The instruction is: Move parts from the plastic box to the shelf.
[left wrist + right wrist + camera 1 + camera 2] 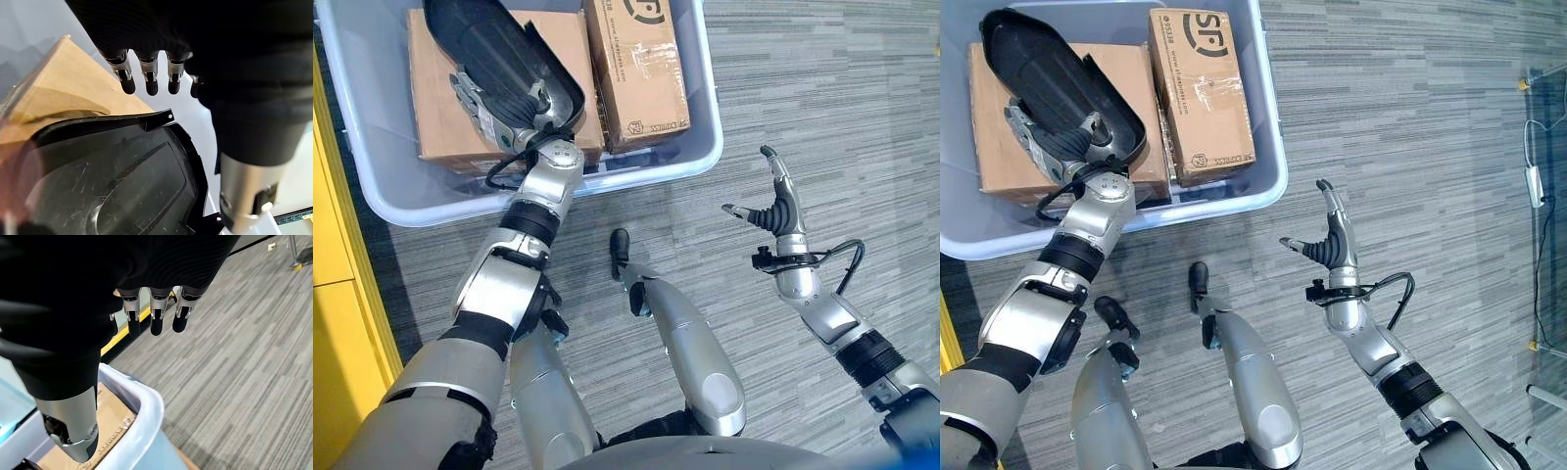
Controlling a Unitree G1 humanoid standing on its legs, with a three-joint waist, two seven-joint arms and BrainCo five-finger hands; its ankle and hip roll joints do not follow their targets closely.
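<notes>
I had the left robot hand [494,108], fingers relaxed, over the black moulded part [499,54] in the plastic box [700,147]; right robot hand [781,206] spread, idle.

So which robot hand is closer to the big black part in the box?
The left hand. It is in the plastic box, against the black part lying on the cardboard boxes. The right hand is open above the floor, outside the box.
</notes>
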